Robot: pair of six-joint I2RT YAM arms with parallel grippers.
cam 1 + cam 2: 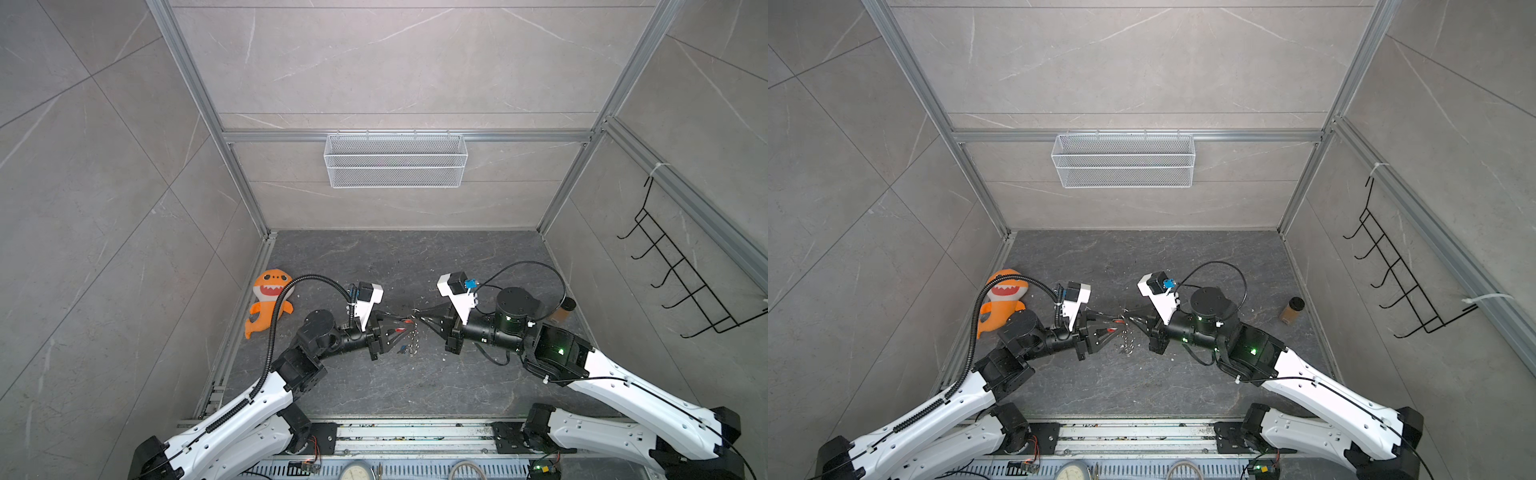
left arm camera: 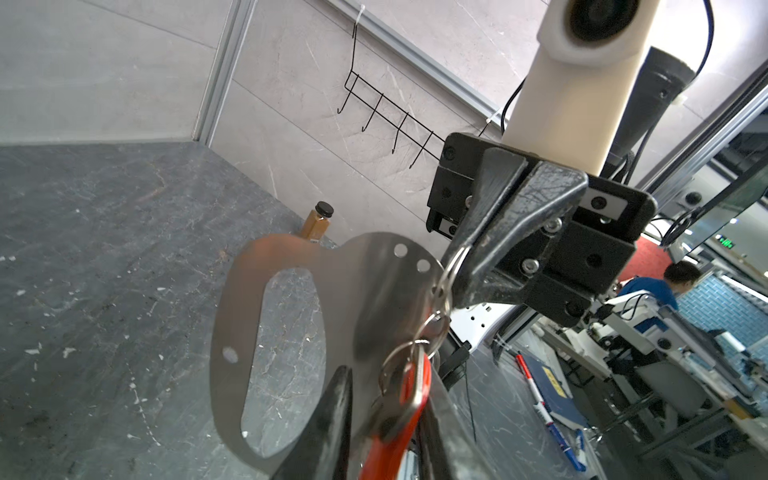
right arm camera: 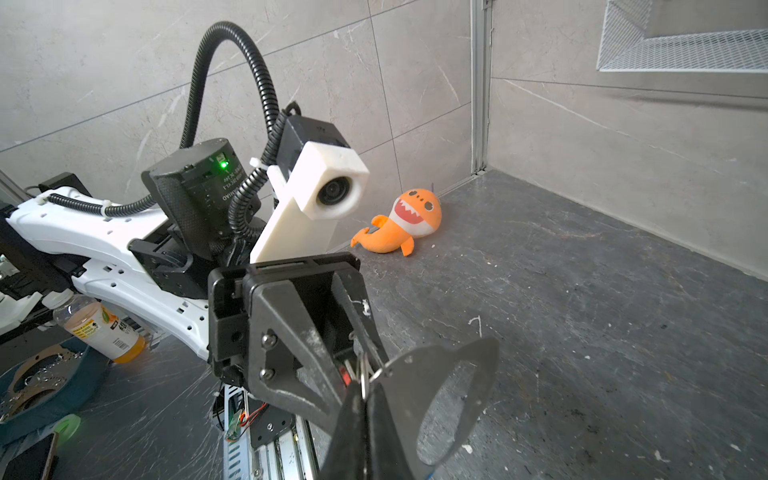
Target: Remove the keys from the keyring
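In both top views the 2 arms meet tip to tip at lower centre of frame, over the dark tabletop (image 1: 374,266). R gripper (image 1: 419,319) is fully closed, pinching the keyring (image 1: 412,341) by one of its silver rings. The whole thing hangs off the table btw the 2 grippers, its chain dangling just below the tips. Wrist views show the flat grey metal plate with an oval cut-out (image 2: 374,299) hanging beside the pinched ring. L gripper (image 1: 408,325) has its jaws narrow, w/ the red-tag key (image 2: 411,380) sitting btw the fingers (image 2: 336,415); whether they actually clamp it can't be told. That key is on a ring of the chain. Blue-tag key (image 1: 402,350) hangs lower, just left of the chain. Orange shark plush (image 1: 270,299) lies at the table's left edge and a brown bottle (image 1: 1292,311) stands at right, both well apart from the grippers. White wire basket (image 1: 395,160) is on the back wall, upper centre; black hook rack (image 1: 681,274) on the right wall.
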